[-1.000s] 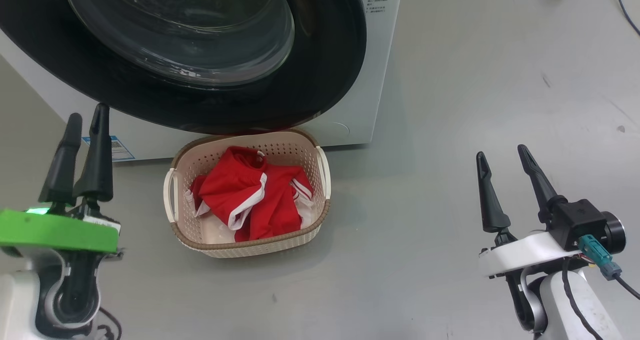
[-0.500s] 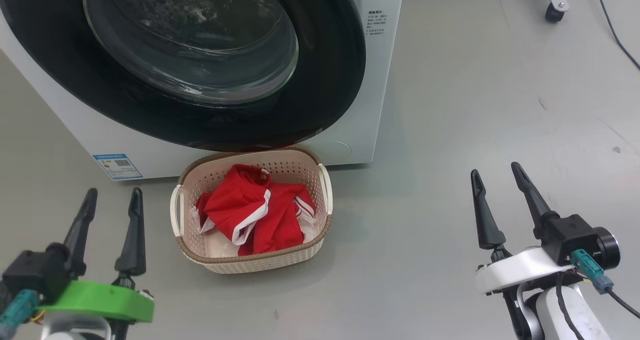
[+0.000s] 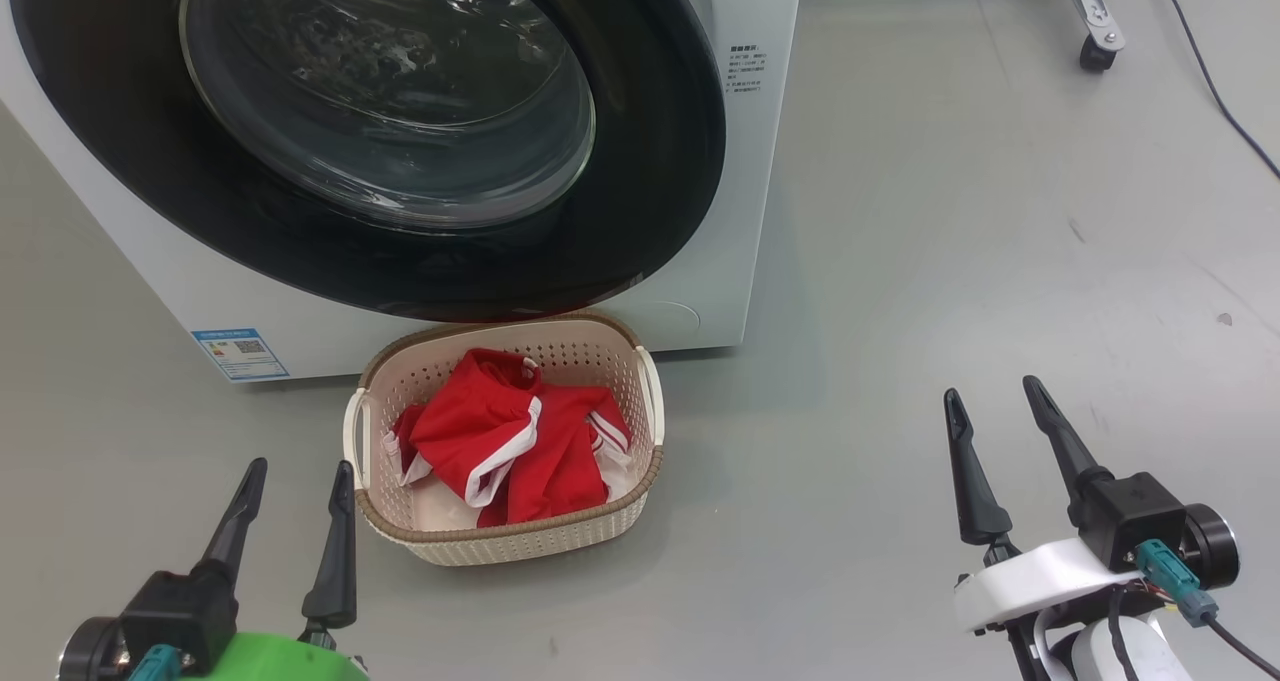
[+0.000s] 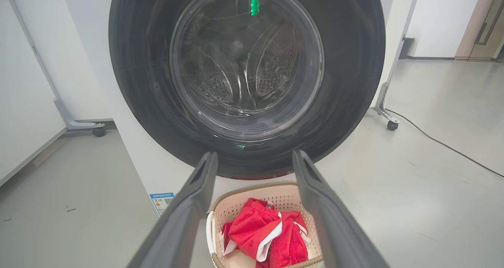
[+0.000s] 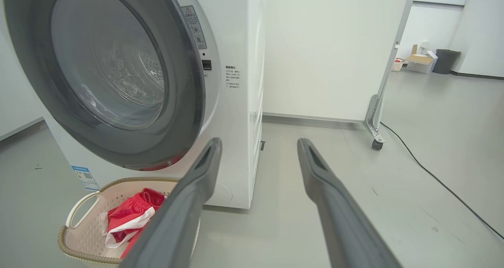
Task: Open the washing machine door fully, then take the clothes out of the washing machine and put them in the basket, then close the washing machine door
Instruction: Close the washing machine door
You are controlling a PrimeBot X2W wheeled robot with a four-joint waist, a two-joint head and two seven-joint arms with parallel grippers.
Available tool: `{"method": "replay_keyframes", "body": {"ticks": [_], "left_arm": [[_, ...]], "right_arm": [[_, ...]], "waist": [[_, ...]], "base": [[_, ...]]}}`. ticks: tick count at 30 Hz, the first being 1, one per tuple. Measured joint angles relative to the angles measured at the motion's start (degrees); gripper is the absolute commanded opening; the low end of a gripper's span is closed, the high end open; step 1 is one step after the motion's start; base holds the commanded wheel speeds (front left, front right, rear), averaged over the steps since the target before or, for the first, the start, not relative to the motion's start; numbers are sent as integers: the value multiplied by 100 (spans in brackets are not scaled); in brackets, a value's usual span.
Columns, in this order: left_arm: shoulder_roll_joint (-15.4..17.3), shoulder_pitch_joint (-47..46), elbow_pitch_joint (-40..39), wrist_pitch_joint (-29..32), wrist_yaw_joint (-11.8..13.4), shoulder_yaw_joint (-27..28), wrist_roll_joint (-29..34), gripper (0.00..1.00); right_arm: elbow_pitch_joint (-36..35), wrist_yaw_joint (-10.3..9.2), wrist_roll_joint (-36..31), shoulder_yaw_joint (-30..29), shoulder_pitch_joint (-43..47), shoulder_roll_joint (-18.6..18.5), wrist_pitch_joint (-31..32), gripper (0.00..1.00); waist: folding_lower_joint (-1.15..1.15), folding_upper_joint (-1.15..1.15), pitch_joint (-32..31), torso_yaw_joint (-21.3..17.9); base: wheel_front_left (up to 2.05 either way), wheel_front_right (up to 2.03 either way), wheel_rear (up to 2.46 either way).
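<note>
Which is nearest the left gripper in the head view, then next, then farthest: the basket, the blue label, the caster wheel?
From the left gripper:
1. basket, just to its right.
2. blue label, ahead on the washing machine lower corner.
3. caster wheel, far upper right.

The left gripper [image 3: 301, 464] sits at the lower left of the head view and the right gripper [image 3: 990, 388] at the lower right, both with jaws spread wide and empty, their long dark fingers [image 3: 335, 551] pointing up the frame.
</note>
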Motion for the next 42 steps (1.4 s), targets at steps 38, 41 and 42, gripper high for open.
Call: {"method": "replay_keyframes", "body": {"ticks": [38, 41, 42], "left_arm": [[-456, 23, -69, -134, 102, 53, 601, 100], [-467, 16, -78, -142, 102, 25, 610, 100], [-474, 10, -91, -153, 102, -7, 659, 100]], "right_arm": [[-196, -98, 18, -138, 170, -20, 0, 0], [-211, -98, 18, -157, 170, -49, 0, 0], [-218, -97, 18, -171, 169, -101, 1, 0]], "waist": [[0, 0, 55, 129], [0, 0, 69, 173], [0, 0, 85, 225]], "base": [[0, 0, 0], [0, 0, 0], [0, 0, 0]]}}
